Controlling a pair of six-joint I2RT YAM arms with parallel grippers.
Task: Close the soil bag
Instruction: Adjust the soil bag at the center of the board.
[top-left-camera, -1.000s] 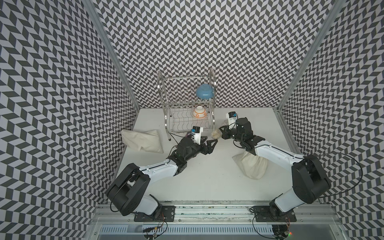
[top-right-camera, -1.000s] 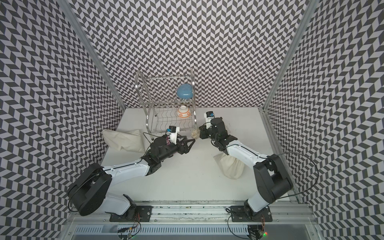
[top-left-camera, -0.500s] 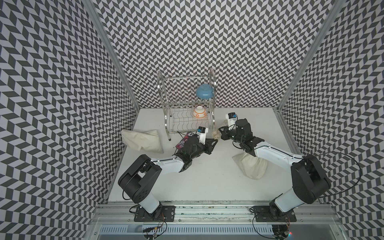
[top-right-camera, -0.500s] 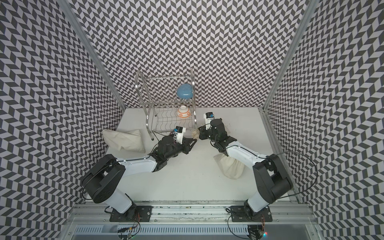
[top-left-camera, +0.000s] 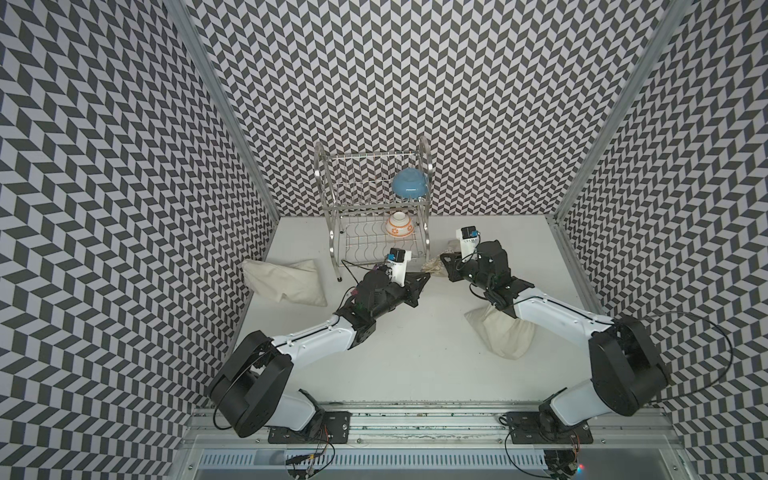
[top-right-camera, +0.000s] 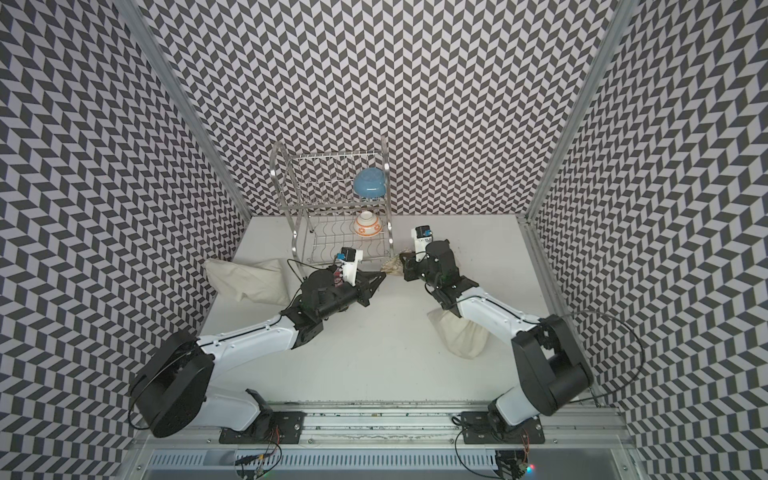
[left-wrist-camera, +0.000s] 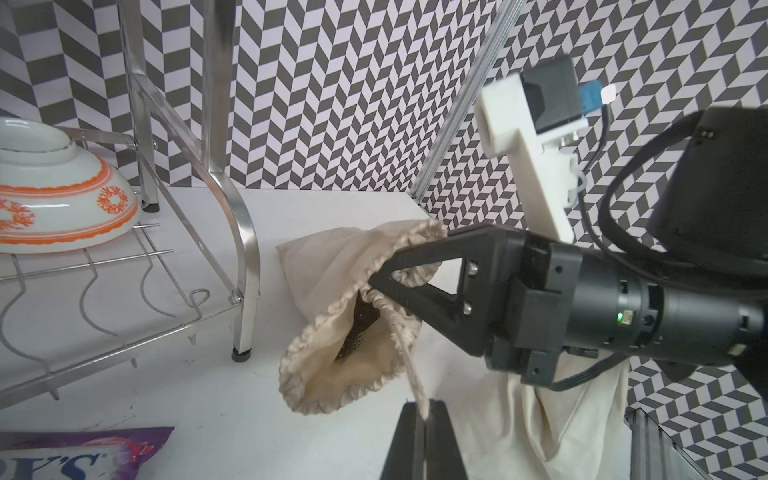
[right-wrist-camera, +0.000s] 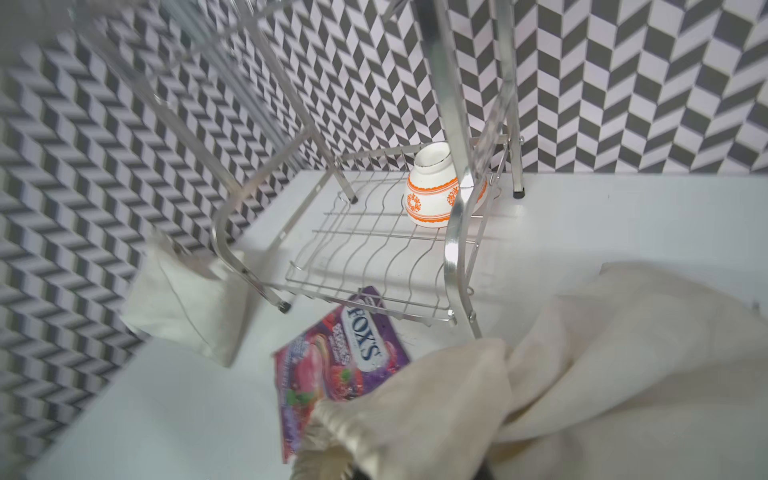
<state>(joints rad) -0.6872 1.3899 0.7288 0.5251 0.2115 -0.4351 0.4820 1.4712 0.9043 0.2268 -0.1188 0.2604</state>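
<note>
Now closing step. My left gripper (left-wrist-camera: 426, 419) pinches drawstring (left-wrist-camera: 405, 357) of open soil bag (left-wrist-camera: 332, 266). Right gripper (left-wrist-camera: 372, 286) at bag edge, cannot tell its grip. Next: pull string, hold bag steady.

Both top views look steeply down from high above the front edge, nearly alike, taking in the whole tabletop (top-left-camera: 415, 357), both arms and the dish rack (top-left-camera: 370, 237) by the back wall. The left wrist camera sits low and close, facing the open soil bag (left-wrist-camera: 324, 266) and the right pincer (left-wrist-camera: 374, 286); the right wrist camera looks over bag cloth at that rack.
</note>
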